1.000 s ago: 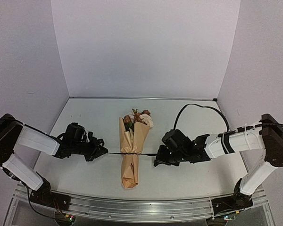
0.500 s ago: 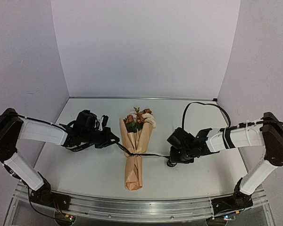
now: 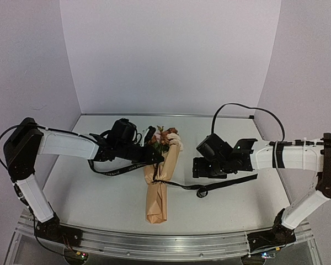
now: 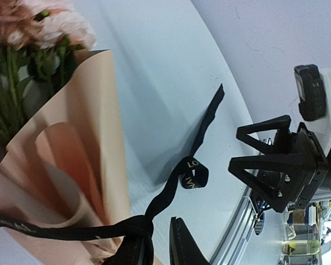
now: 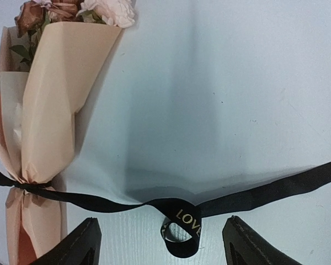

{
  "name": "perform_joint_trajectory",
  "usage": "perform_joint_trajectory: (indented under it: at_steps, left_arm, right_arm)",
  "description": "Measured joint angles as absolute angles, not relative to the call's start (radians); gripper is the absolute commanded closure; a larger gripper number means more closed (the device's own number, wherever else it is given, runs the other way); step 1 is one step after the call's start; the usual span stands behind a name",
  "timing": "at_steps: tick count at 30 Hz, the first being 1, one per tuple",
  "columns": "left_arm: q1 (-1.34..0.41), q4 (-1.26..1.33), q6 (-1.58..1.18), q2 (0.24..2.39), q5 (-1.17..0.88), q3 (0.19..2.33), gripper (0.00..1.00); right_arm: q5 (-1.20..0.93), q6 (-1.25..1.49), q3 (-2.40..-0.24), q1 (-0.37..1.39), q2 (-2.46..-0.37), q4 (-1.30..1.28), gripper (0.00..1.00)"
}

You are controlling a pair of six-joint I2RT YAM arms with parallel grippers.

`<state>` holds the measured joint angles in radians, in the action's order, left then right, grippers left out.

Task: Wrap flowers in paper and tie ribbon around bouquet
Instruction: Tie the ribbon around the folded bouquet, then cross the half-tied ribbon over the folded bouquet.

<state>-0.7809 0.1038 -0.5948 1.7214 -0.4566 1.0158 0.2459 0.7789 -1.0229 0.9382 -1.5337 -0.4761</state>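
White table (image 3: 99, 193), pale lilac walls (image 3: 171, 55), metal rail (image 3: 171, 243) along near edge

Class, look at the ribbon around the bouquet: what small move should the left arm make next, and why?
Probably keep the left gripper closed on the ribbon and pull it tight against the bouquet. The ribbon looks looped around its waist, and the right gripper stands open above the ribbon's slack end lying on the table.

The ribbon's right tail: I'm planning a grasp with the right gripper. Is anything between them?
Nothing visible. The open right gripper hovers directly over the looped tail of the ribbon, with only bare table around it; the bouquet lies off to its left.
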Motion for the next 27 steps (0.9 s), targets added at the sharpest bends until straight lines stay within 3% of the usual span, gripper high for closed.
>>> perform_joint_trajectory:
  at_steps: [12, 15, 18, 21, 27]
  left_arm:
    - [-0.878, 0.011, -0.436, 1.904, -0.551, 1.226, 0.52]
    - [-0.892, -0.021, -0.416, 1.917, -0.560, 1.246, 0.47]
    - [-0.894, -0.033, -0.403, 1.916, -0.567, 1.248, 0.47]
    - [-0.893, -0.035, -0.394, 1.908, -0.580, 1.242, 0.54]
    - [-0.890, 0.010, -0.391, 1.860, -0.657, 1.173, 0.49]
  right_arm:
    - [0.191, 0.817, -1.015, 0.866, -1.521, -0.436, 0.16]
    - [0.162, 0.837, -0.997, 0.846, -1.516, -0.414, 0.20]
    - [0.127, 0.852, -0.994, 0.837, -1.516, -0.395, 0.27]
    - [0.077, 0.868, -0.993, 0.836, -1.517, -0.350, 0.33]
    - [-0.067, 0.928, -0.968, 0.813, -1.550, -0.181, 0.33]
